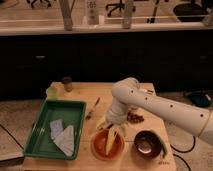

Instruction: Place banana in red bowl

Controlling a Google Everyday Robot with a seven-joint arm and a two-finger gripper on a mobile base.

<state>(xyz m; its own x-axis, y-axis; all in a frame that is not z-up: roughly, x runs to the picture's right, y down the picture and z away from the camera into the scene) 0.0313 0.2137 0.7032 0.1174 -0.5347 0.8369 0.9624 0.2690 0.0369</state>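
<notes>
Red bowl [107, 146]: near edge of the table [145, 90], beside the maroon bowl [147, 142].
Banana [110, 140]: I see it lying inside the red bowl.
Claw [113, 128]: right above the bowl's far rim; fingers open.
Green tray [47, 125]: left, out of my way.

A thick white arm, dotted with dark holes, ends in a pale claw [112, 127].

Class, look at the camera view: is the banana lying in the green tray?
No. The banana lies in the red bowl, under the gripper; the green tray to its left holds only pale flat pieces.
</notes>
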